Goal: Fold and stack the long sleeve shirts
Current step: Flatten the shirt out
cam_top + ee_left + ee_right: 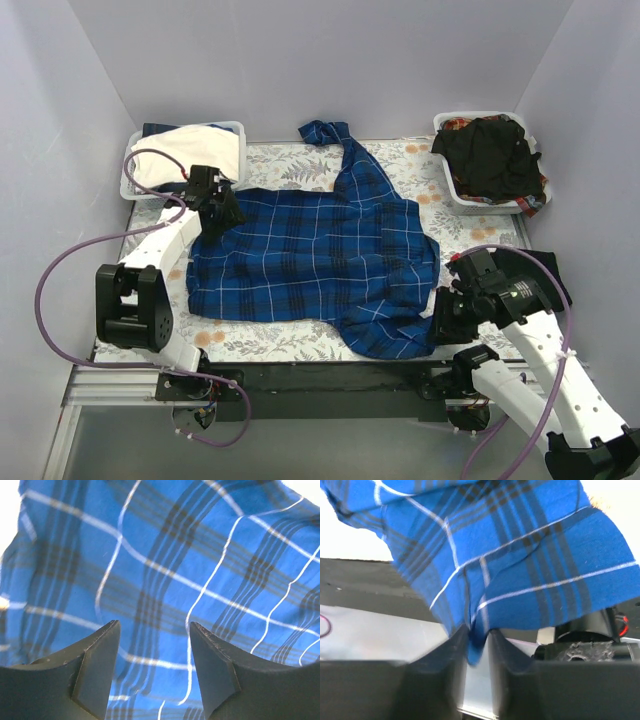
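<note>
A royal-blue plaid long sleeve shirt (310, 260) lies spread across the middle of the table, one sleeve trailing to the back. My left gripper (222, 212) hovers open over its back left corner; in the left wrist view the plaid cloth (165, 570) fills the frame and shows in the gap between the fingertips (107, 645). My right gripper (440, 312) is opening at the shirt's front right corner; the right wrist view shows a fold of plaid cloth (520, 565) between the fingers (452, 647). A black shirt (492, 158) lies in the back right basket.
A white lattice basket (135, 185) at the back left holds cream and dark cloth. Another white basket (455, 195) stands at the back right. The table has a floral cover (420, 165). The table's dark front edge (330, 375) runs just below the shirt.
</note>
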`<act>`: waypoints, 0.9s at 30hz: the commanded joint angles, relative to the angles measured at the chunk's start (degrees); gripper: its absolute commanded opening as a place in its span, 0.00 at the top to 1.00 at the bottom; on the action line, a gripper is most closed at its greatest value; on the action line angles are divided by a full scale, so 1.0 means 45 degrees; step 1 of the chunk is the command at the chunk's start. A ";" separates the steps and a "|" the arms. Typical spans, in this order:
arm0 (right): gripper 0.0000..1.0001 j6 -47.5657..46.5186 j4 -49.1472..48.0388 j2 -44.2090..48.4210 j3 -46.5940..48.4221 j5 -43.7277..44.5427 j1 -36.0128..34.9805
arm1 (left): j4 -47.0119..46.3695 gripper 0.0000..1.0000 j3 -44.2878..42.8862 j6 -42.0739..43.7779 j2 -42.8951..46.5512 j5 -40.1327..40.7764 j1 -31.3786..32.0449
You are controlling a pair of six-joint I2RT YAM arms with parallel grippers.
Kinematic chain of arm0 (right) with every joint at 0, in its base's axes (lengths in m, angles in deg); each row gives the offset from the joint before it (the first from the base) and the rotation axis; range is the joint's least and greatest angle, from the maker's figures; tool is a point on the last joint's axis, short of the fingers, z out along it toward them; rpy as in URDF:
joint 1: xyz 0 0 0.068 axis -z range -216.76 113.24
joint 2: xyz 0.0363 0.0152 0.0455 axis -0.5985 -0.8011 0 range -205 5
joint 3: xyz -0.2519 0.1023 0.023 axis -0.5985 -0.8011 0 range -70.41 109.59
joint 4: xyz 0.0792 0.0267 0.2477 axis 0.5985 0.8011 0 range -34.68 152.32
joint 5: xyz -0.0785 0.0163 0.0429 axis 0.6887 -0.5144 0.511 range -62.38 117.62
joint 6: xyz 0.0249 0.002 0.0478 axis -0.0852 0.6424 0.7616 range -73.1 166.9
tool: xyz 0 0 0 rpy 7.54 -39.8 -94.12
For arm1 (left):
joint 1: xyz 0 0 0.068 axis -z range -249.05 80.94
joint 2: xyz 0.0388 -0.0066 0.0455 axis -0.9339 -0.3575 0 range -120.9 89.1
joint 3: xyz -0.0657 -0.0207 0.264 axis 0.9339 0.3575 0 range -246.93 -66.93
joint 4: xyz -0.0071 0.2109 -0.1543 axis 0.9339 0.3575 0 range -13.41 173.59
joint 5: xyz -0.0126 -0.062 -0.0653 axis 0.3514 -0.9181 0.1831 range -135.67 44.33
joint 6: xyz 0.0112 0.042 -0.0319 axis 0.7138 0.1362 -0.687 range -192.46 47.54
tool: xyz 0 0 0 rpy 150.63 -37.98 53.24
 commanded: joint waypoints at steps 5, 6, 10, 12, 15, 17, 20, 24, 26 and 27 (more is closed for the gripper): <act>0.40 -0.0913 -0.0558 -0.0119 0.2490 0.0240 0.0005 | -0.1441 0.42 -0.1035 0.0289 -0.1774 -0.0697 0.0947; 0.39 -0.0952 -0.1256 -0.0237 0.2705 0.0260 -0.0014 | -0.1500 0.42 -0.1171 0.0328 -0.2201 -0.0697 0.1142; 0.39 -0.0992 -0.3718 -0.1289 0.3156 0.1369 -0.0014 | -0.1676 0.42 -0.1445 0.0504 -0.3061 -0.0152 0.1417; 0.39 -0.1304 -0.5354 -0.2713 0.3195 0.1762 -0.0014 | -0.1715 0.42 -0.1582 0.0524 -0.3259 0.0103 0.1437; 0.40 -0.1889 -0.7076 -0.5426 0.3798 0.2855 0.0025 | -0.1715 0.42 -0.1952 0.0718 -0.3649 0.0494 0.1456; 0.41 -0.2376 -0.7861 -0.7606 0.4325 0.2975 0.0005 | -0.1715 0.42 -0.2303 0.0932 -0.3961 0.0805 0.1456; 0.41 -0.2729 -0.8859 -1.0329 0.5925 0.3247 0.0005 | -0.1618 0.41 -0.2732 0.1128 -0.4526 0.1002 0.1475; 0.43 -0.2926 -0.9017 -1.3221 0.7822 0.3230 0.0083 | -0.1364 0.42 -0.2989 0.1188 -0.5250 0.1158 0.1573; 0.43 -0.2848 -0.9037 -1.4180 0.8253 0.3209 0.0181 | -0.1344 0.42 -0.2969 0.1168 -0.5408 0.1178 0.1593; 0.43 -0.2828 -0.9037 -1.4415 0.8331 0.3190 0.0239 | -0.1364 0.42 -0.2911 0.1149 -0.5563 0.1139 0.1612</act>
